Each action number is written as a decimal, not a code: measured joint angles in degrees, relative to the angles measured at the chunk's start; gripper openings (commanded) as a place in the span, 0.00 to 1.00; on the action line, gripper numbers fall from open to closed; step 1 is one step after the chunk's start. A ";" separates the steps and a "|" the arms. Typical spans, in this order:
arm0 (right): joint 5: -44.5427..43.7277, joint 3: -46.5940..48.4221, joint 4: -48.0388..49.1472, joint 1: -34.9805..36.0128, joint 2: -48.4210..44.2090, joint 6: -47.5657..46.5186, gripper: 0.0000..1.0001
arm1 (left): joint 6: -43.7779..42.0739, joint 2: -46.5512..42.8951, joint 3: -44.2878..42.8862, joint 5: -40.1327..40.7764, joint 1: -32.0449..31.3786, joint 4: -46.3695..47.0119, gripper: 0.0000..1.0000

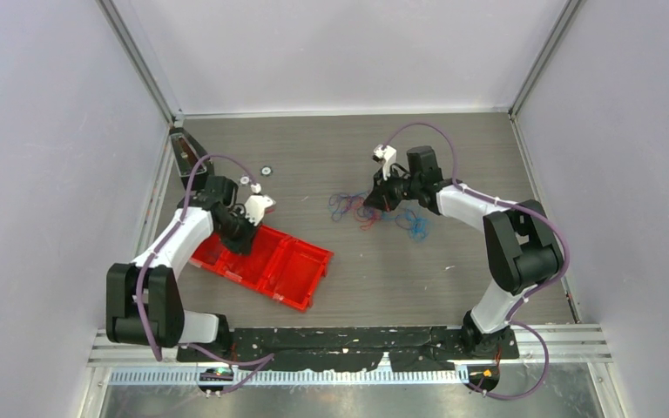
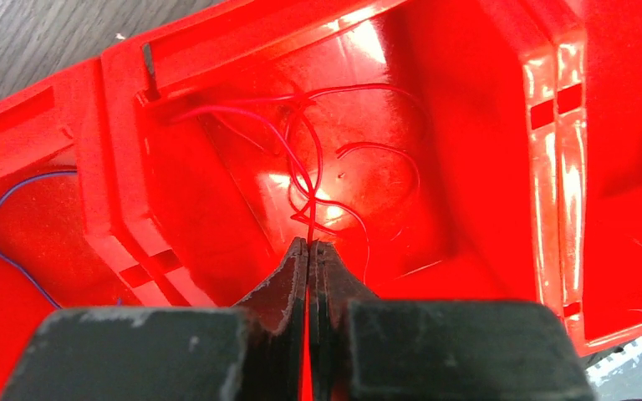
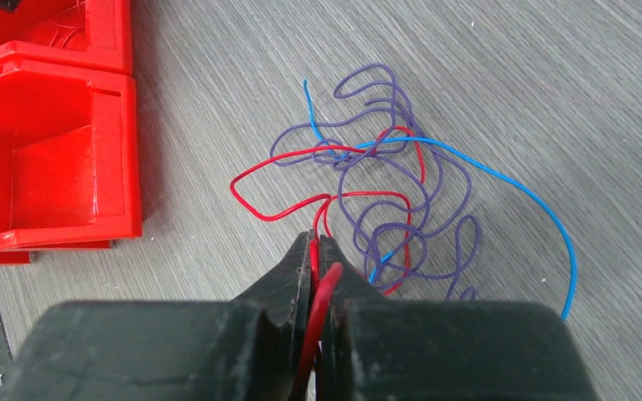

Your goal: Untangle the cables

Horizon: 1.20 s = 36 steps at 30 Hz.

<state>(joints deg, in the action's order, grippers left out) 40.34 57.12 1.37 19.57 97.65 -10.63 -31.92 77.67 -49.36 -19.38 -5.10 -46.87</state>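
A tangle of thin purple (image 3: 401,200), red (image 3: 284,209) and blue (image 3: 501,180) cables lies on the grey table; it also shows in the top view (image 1: 353,209), with a blue clump (image 1: 414,225) beside it. My right gripper (image 3: 318,242) is shut on a red cable at the tangle's near edge. My left gripper (image 2: 309,244) is shut on a thin red cable (image 2: 305,159) over a compartment of the red tray (image 2: 125,150). A blue cable (image 2: 0,234) lies in the compartment to the left.
The red tray (image 1: 300,292) with several compartments sits front left on the table. Its corner shows in the right wrist view (image 3: 125,150). Two small round white things (image 1: 261,178) lie at the back left. Grey walls enclose the table.
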 measured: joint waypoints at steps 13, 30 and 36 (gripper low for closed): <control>0.87 2.47 -5.55 -0.63 -3.32 -3.56 0.05 | -5.22 -8.04 -12.39 -3.28 -0.87 -13.64 0.73; 0.26 6.62 -22.21 -3.93 -3.52 -10.54 0.10 | 8.04 10.71 -28.98 -12.59 -13.29 2.99 0.69; -0.87 6.56 -26.51 -3.96 -3.08 -11.76 0.16 | 15.82 27.87 -39.71 -12.24 -18.27 3.98 0.67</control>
<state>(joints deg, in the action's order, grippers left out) 39.46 63.68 -25.15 15.62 94.56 -22.39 -16.10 105.54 -89.08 -31.62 -23.38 -42.89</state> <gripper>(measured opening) 0.159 0.677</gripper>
